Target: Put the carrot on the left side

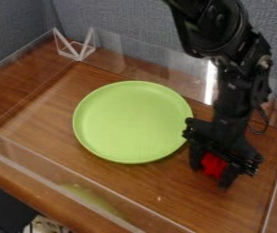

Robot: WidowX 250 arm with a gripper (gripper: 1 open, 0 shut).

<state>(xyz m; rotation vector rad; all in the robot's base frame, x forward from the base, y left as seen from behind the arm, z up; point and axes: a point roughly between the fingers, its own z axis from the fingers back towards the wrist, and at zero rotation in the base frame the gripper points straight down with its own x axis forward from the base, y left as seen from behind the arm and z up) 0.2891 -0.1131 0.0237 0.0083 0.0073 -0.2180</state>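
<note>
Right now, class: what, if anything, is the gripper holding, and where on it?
The gripper straddles the red carrot beside the plate, but whether its fingers actually clamp it cannot be told.

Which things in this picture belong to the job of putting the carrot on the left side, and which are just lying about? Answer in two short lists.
Belonging to the job:
- carrot, the red piece between the jaws
- gripper, pointing down over it

Just lying about:
- lime-green plate
- clear plastic piece of the walls in the far corner
- wooden table with its clear walls
</note>
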